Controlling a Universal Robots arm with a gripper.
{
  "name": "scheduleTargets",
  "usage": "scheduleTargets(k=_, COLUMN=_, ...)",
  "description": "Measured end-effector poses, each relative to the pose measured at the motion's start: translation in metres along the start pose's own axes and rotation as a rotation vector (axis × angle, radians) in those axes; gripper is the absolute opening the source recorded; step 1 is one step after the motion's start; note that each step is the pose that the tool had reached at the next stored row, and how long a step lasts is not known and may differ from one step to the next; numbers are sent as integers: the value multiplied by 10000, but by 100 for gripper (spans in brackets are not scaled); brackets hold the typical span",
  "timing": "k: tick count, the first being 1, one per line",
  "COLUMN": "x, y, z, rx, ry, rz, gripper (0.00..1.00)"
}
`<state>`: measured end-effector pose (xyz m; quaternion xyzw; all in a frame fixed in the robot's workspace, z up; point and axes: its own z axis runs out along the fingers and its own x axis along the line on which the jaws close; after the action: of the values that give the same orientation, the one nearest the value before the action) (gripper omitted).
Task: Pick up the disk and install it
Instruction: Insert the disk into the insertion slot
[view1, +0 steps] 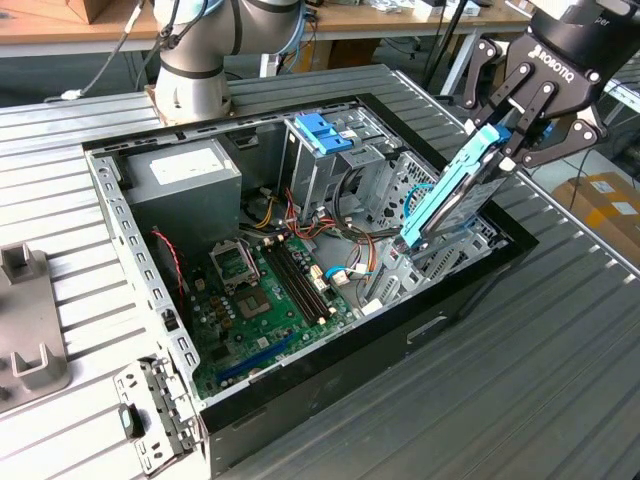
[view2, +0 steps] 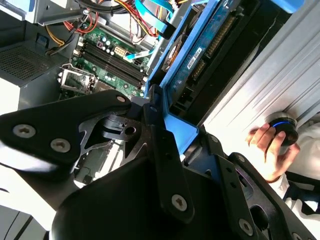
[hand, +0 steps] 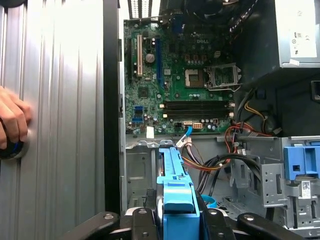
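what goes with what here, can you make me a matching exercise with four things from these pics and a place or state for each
Things:
1. the disk
2. the gripper
3. the power-supply box
4. a person's hand

Places or states:
a. lies in a far corner of the open computer case, near the arm's base in the exterior view
b. rests on a round knob on the table, outside the case
c. tilted on edge, upper end clamped, lower end down in the case
d. shut on a blue carrier rail

Pairs: 1-c, 2-d, 3-a, 4-b
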<state>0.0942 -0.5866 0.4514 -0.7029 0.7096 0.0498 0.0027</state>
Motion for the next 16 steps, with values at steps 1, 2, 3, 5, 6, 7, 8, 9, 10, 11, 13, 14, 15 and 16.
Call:
scheduleTargets(k=1, x=1, y=-4, z=11, rx=0, ry=-1, rz=0, gripper=37)
scheduleTargets(k=2, x=2, y=-7, z=25, rx=0, ry=-1, rz=2, gripper=37)
scheduleTargets(k=3, x=2, y=-9, z=33, rx=0, ry=0, rz=2, gripper=37)
scheduleTargets(k=5, x=5, y=-14, z=72, rx=0, ry=-1, rz=1, gripper=37)
scheduleTargets(k=6, x=6, y=-16, z=93, rx=-1, ry=-2, rz=0, gripper=37)
scheduleTargets(k=7, x=7, y=-16, z=102, rx=-1, ry=-1, rz=1, gripper=37)
scheduleTargets(k=8, x=8, y=-17, z=112, rx=-1, ry=-1, rz=1, gripper=37)
scheduleTargets(k=9, x=9, y=-17, z=121, rx=-1, ry=0, rz=1, gripper=37)
scheduleTargets(k=10, x=9, y=-18, z=131, rx=-1, ry=0, rz=1, gripper=37)
scheduleTargets(k=11, x=11, y=-19, z=150, rx=0, ry=-1, rz=1, gripper=37)
scheduleTargets(k=13, x=14, y=-23, z=190, rx=1, ry=-3, rz=0, gripper=37)
scheduleTargets(k=14, x=14, y=-23, z=199, rx=0, ry=-2, rz=0, gripper=37)
scheduleTargets(k=15, x=15, y=-24, z=209, rx=0, ry=-2, rz=0, gripper=37)
scheduleTargets(k=16, x=16, y=-24, z=216, rx=0, ry=-2, rz=0, gripper=37)
